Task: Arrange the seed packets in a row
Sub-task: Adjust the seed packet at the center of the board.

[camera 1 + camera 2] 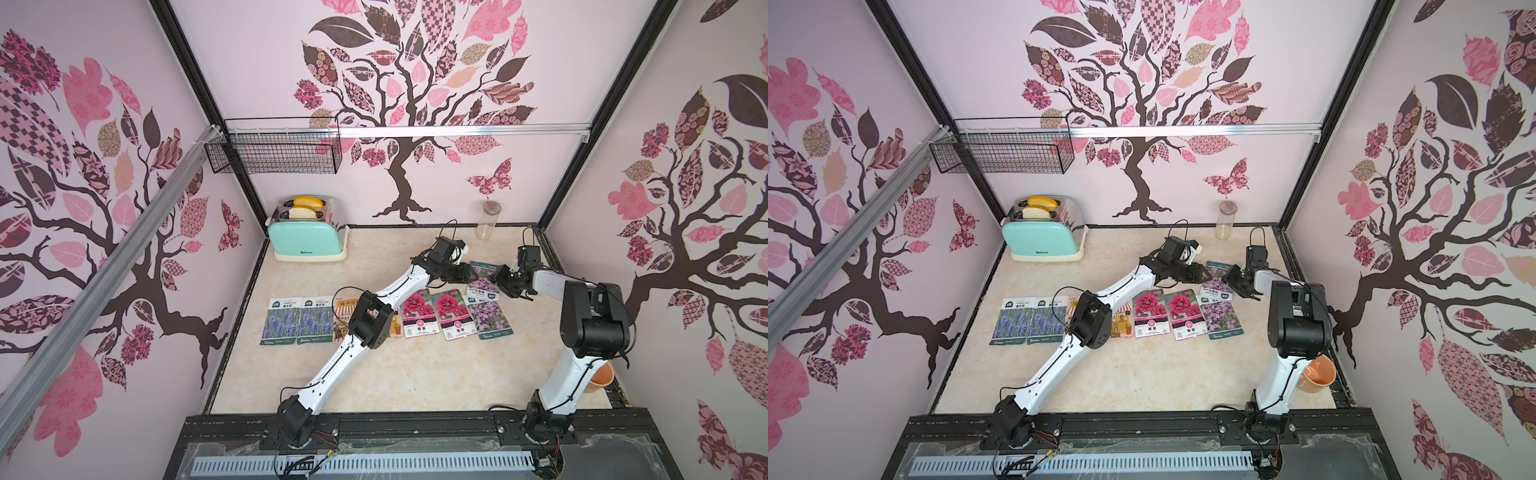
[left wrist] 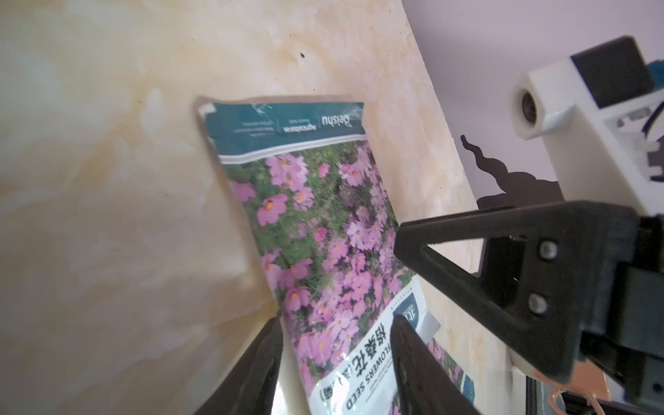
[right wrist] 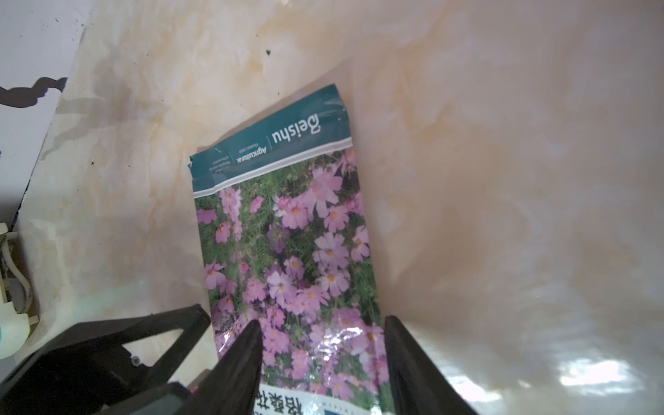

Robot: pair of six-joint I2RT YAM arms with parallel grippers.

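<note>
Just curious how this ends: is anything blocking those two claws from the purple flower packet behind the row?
Nothing visible does. The left gripper and right gripper are both at the lilac packet on the table, each with open fingers on either side of its label end.

Toaster [image 1: 305, 241]: mint green, left of centre in the frame, at the table's back edge.
Bread [image 1: 307, 202]: two slices standing in its slots.
Wire basket [image 1: 276, 151]: black, hung on the wall above the toaster.
Jar [image 1: 488, 220]: clear, upright, right of centre, against the back wall.
Cup [image 1: 1318, 376]: orange, lower right, partly hidden.
Table [image 1: 415, 374]: beige marble pattern.
Walls [image 1: 257, 62]: pale pink, with tree and butterfly decals.
</note>
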